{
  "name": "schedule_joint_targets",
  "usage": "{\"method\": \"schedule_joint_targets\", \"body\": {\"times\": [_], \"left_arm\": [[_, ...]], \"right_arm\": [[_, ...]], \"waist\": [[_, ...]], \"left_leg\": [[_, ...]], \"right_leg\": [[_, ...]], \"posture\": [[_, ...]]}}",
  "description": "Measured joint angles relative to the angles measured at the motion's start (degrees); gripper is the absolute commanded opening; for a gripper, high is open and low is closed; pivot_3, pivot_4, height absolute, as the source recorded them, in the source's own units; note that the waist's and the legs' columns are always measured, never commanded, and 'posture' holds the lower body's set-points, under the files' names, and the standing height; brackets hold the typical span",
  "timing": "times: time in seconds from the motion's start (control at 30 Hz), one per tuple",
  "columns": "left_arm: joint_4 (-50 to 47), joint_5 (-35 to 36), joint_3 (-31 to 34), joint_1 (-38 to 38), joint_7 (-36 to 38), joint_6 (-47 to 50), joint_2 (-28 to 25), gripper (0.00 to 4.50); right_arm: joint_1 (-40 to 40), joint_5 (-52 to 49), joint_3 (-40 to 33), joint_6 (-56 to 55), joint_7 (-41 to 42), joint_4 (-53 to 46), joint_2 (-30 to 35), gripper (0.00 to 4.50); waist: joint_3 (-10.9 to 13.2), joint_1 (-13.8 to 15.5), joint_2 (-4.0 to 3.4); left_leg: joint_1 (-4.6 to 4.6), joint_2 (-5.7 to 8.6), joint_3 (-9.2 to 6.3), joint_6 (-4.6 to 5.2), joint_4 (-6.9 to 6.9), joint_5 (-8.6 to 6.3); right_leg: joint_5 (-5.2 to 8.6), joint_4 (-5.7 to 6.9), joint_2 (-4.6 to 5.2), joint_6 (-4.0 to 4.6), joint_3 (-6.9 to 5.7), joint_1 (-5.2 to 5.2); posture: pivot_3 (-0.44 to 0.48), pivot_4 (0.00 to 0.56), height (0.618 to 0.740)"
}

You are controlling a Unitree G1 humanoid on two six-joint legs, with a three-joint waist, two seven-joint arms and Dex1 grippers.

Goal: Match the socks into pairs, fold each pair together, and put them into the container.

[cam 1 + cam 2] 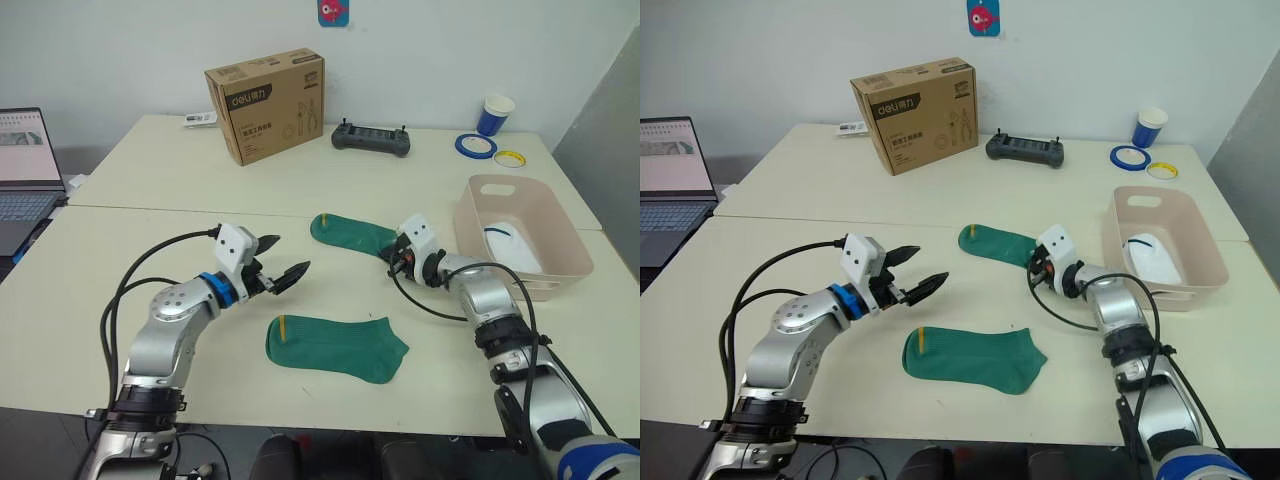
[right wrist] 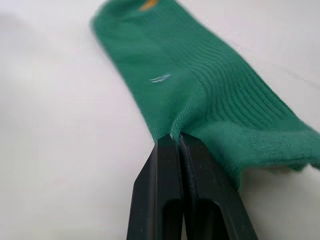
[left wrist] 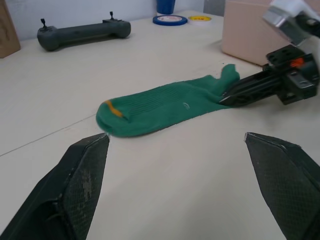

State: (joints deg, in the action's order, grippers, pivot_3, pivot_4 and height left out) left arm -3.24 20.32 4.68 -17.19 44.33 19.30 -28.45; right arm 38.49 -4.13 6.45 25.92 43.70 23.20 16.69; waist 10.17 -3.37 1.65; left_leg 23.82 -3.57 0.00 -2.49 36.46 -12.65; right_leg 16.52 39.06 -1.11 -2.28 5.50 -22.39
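Two dark green socks lie on the table. The far sock (image 1: 348, 231) has its yellow-marked toe pointing left, and my right gripper (image 1: 392, 254) is shut on its right end; the right wrist view shows the fingertips (image 2: 175, 138) pinching the edge of that sock (image 2: 210, 75). The near sock (image 1: 335, 346) lies flat and free at the front. My left gripper (image 1: 293, 252) hovers open above the table, left of the far sock (image 3: 160, 102) and behind the near one. At the right stands the pink container (image 1: 468, 232) with a white sock (image 1: 510, 245) inside.
A brown cardboard box (image 1: 265, 103) and a dark controller (image 1: 372, 139) sit at the back. A blue cup (image 1: 495, 114) and tape rolls (image 1: 475, 146) are at the back right. An open laptop (image 1: 25, 175) sits off the table's left side.
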Motion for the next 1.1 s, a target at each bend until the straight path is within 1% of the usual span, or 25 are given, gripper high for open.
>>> {"method": "schedule_joint_targets", "body": {"times": [0.1, 0.17, 0.27, 0.37, 0.4, 0.5, 0.63, 0.73, 0.9, 1.0, 1.07, 1.1], "left_arm": [[-3.17, 2.32, 0.15, 1.89, 1.96, 3.35, -2.81, 4.5], [-5.32, 3.66, 0.11, 3.6, 3.87, 5.94, -5.5, 4.5], [-6.02, 4.89, 0.09, 4.54, 5.18, 9.22, -7.56, 4.5], [-7.31, 6.64, 0.0, 5.21, 6.65, 13.17, -10.04, 4.5], [-7.36, 6.66, 0.0, 5.19, 6.94, 13.86, -10.63, 4.5], [-7.12, 6.37, -0.97, 4.48, 7.18, 14.27, -10.48, 4.5], [-3.69, 5.18, -2.97, -1.06, 4.21, 14.0, -5.77, 4.5], [1.75, 2.69, -5.66, -5.33, 3.44, 12.87, -3.2, 4.5], [13.57, -3.56, -11.58, -12.7, 2.81, 8.54, 0.27, 4.5], [18.73, -5.65, -12.78, -15.94, 3.67, 5.3, 2.11, 4.5], [20.79, -6.57, -13.33, -17.2, 4.01, 3.9, 3.18, 4.5], [21.43, -6.92, -13.4, -17.45, 4.15, 3.49, 3.65, 4.5]], "right_arm": [[-3.84, -3.01, 2.11, 7.45, 5.03, -10.51, 3.3, 0.02], [-6.77, -4.44, 4.07, 10.9, 8.56, -17.58, 7.2, 0.02], [-9.98, -6.69, 4.62, 14.55, 11.3, -23.8, 10.31, 0.02], [-14.89, -10.85, 4.77, 17.02, 15.68, -31.92, 15.84, 0.02], [-15.83, -11.5, 4.77, 17.33, 16.48, -33.19, 17.03, 0.02], [-17.13, -12.88, 4.53, 17.01, 16.89, -35.72, 18.53, 0.02], [-17.53, -11.6, 4.44, 14.4, 13.77, -35.75, 19.01, 0.02], [-19.02, -11.64, 3.65, 14.37, 12.29, -36.07, 19.5, 0.73], [-20.38, -13.56, 1.81, 15.79, 11.49, -38.74, 21.32, 2.47], [-21.3, -15.56, -0.99, 17.11, 11.55, -40.23, 23.72, 3.54], [-21.29, -17.03, -2.9, 18.49, 11.24, -41.19, 24.06, 4.27], [-21.27, -17.64, -3.52, 19.09, 11.04, -41.65, 24.2, 4.47]], "waist": [[0.02, 0.09, -0.03], [0.02, 0.17, -0.02], [0.03, 0.14, -0.01], [0.04, 0.24, 0.0], [0.04, 0.2, 0.0], [0.04, 0.08, 0.01], [0.05, 0.22, 0.02], [0.05, 0.47, 0.03], [0.06, 0.9, 0.04], [0.06, 1.04, 0.05], [0.06, 0.98, 0.05], [0.06, 0.94, 0.05]], "left_leg": [[0.04, 0.03, 0.02, 0.0, -0.02, 0.0], [0.03, 0.05, 0.03, 0.0, -0.02, 0.0], [0.03, 0.05, 0.05, 0.0, -0.01, 0.0], [0.02, 0.05, 0.04, 0.0, 0.01, 0.0], [0.0, 0.05, 0.05, 0.0, 0.01, 0.0], [-0.02, 0.03, 0.07, 0.0, 0.05, 0.0], [0.02, 0.05, 0.05, 0.0, 0.23, 0.0], [0.06, 0.1, 0.03, 0.0, 0.24, 0.0], [0.08, 0.11, 0.04, 0.0, 0.25, 0.0], [0.09, 0.11, 0.03, 0.0, 0.24, 0.0], [0.08, 0.09, 0.03, 0.0, 0.24, 0.0], [0.08, 0.08, 0.03, 0.0, 0.24, 0.0]], "right_leg": [[0.0, -0.04, 0.04, 0.0, 0.01, -0.02], [0.03, -0.08, 0.06, -0.03, 0.01, 0.0], [0.18, -0.08, 0.07, -0.07, 0.01, -0.01], [0.24, -0.08, 0.06, -0.12, 0.01, 0.0], [0.25, -0.08, 0.06, -0.12, 0.02, 0.01], [0.24, -0.07, 0.05, -0.12, 0.03, 0.01], [0.2, -0.05, 0.03, -0.18, 0.04, 0.06], [0.2, -0.08, 0.04, -0.19, 0.03, 0.06], [0.19, -0.08, 0.04, -0.17, 0.06, 0.05], [0.19, -0.09, 0.03, -0.17, 0.04, 0.05], [0.2, -0.09, 0.0, -0.18, 0.05, 0.05], [0.19, -0.08, -0.01, -0.17, 0.05, 0.05]], "posture": [[0.0, 0.15, 0.74], [0.0, 0.15, 0.74], [0.0, 0.15, 0.74], [0.0, 0.15, 0.74], [0.0, 0.15, 0.74], [0.0, 0.15, 0.74], [0.0, 0.15, 0.74], [0.0, 0.15, 0.74], [0.0, 0.15, 0.74], [0.0, 0.15, 0.74], [0.0, 0.15, 0.74], [0.0, 0.15, 0.74]]}}
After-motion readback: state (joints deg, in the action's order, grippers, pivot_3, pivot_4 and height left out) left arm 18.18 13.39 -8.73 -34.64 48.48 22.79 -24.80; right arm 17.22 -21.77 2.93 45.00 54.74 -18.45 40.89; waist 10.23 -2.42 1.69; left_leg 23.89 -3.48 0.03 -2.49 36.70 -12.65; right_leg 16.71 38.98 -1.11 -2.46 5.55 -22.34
